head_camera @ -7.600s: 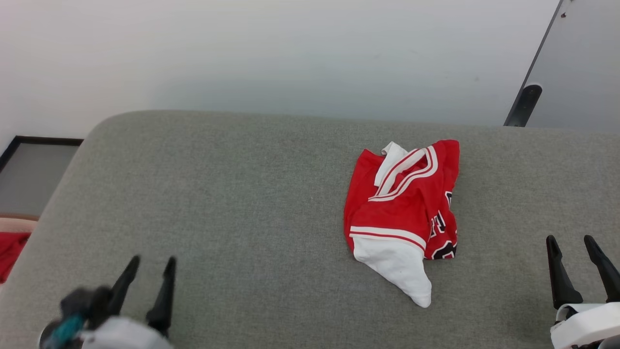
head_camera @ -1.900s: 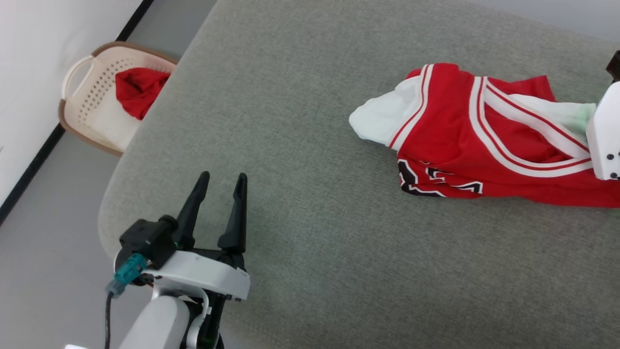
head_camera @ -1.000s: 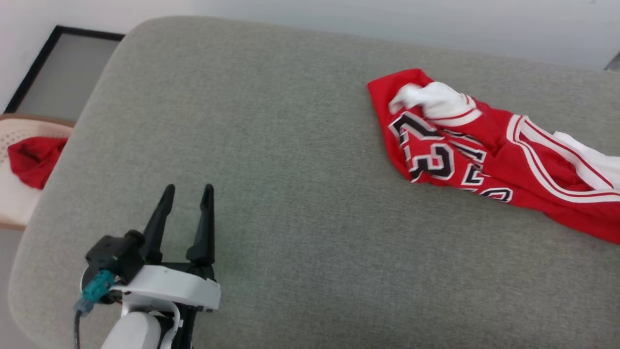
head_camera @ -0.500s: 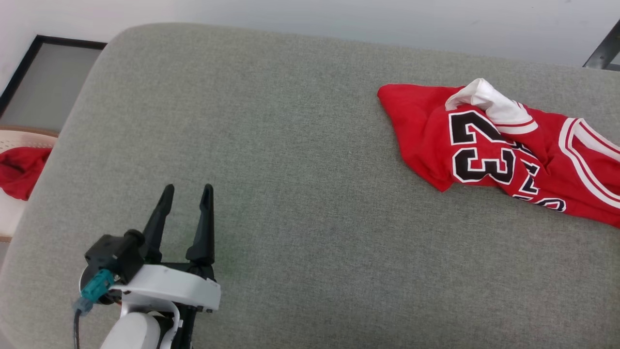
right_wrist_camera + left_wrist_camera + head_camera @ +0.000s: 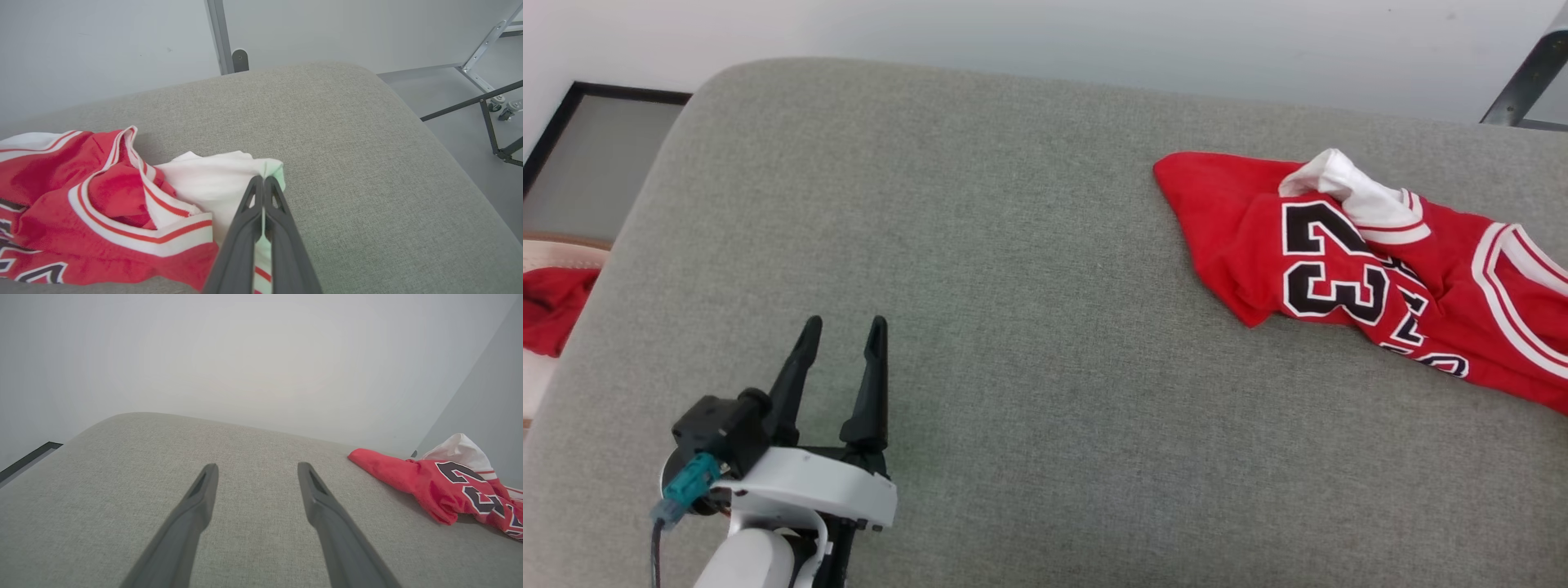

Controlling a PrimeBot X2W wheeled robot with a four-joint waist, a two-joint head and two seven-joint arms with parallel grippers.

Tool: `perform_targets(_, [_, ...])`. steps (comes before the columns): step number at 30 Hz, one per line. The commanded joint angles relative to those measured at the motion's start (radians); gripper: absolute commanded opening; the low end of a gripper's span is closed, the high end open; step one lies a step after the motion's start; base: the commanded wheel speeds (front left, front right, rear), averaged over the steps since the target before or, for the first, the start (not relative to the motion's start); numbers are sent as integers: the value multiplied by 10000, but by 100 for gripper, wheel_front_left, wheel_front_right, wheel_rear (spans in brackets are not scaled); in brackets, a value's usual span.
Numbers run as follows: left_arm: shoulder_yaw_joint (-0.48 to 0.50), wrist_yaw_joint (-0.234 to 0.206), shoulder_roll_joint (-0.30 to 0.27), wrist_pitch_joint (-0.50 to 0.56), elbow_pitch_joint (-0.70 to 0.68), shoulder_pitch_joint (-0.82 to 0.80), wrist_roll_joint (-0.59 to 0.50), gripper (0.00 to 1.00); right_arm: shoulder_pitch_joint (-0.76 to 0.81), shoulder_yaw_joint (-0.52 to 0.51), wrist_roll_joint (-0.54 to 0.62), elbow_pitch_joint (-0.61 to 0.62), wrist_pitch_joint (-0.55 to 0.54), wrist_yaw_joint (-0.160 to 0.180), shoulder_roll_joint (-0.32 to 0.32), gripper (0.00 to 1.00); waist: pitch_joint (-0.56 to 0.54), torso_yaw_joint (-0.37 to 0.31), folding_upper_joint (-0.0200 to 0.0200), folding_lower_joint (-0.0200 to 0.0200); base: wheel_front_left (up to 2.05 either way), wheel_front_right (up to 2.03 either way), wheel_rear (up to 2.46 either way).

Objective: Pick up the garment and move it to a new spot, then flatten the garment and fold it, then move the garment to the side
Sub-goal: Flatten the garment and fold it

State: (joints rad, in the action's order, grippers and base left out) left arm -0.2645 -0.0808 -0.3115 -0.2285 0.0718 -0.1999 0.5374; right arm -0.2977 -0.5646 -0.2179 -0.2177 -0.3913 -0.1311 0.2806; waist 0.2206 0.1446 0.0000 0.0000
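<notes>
Grey cushion (image 5: pixel 347 134): garment (image 5: pixel 61 171) lies pinched in right claw (image 5: pixel 264 179).

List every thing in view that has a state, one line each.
garment: crumpled, not yet folded, lying on the grey cushion.
left gripper: open, empty, apart from the garment.
right gripper: shut on the garment's white sleeve.
red cloth: bunched in the cream basket.
</notes>
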Motion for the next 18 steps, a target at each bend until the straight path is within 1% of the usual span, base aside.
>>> perform_targets(1, [-18,22,-12,29,3,47,28,100,16,-139,157,-48,114,8,-98,36,-22,-20,0,0,0,0,0])
perform_targets(2, [-26,48,-32,30,13,37,47,100,29,-222,310,-89,177,7,-128,92,-29,-39,0,0,0,0,0])
perform_targets(3, [-40,84,-62,73,23,20,59,100,22,-257,336,-131,255,7,-190,100,-37,-67,0,0,0,0,0])
perform_targets(6, [-61,207,-340,248,3,-249,-41,100,-50,-326,487,-132,578,7,-341,100,-53,-194,0,0,0,0,0])
perform_targets(10, [-255,557,-906,775,-170,-1050,-352,100,90,-119,532,73,1218,7,-477,100,-105,-425,0,0,0,0,0])
perform_targets(12, [-393,874,-1164,1183,-244,-1683,-424,100,257,426,453,323,1641,7,-488,100,-107,-607,0,0,0,0,0])
perform_targets(14, [-561,1256,-1352,1693,-213,-2439,-376,100,337,972,184,593,2009,7,-695,100,-93,-840,0,0,0,0,0])
perform_targets(17, [-980,1785,-1424,2715,154,-3683,75,100,582,2311,-188,1074,2558,8,-864,100,-16,-1238,0,0,0,0,0])
perform_targets(18, [-1117,1908,-1371,3176,422,-4100,424,100,649,2868,-331,1239,2754,7,-909,100,19,-1413,0,0,0,0,0])
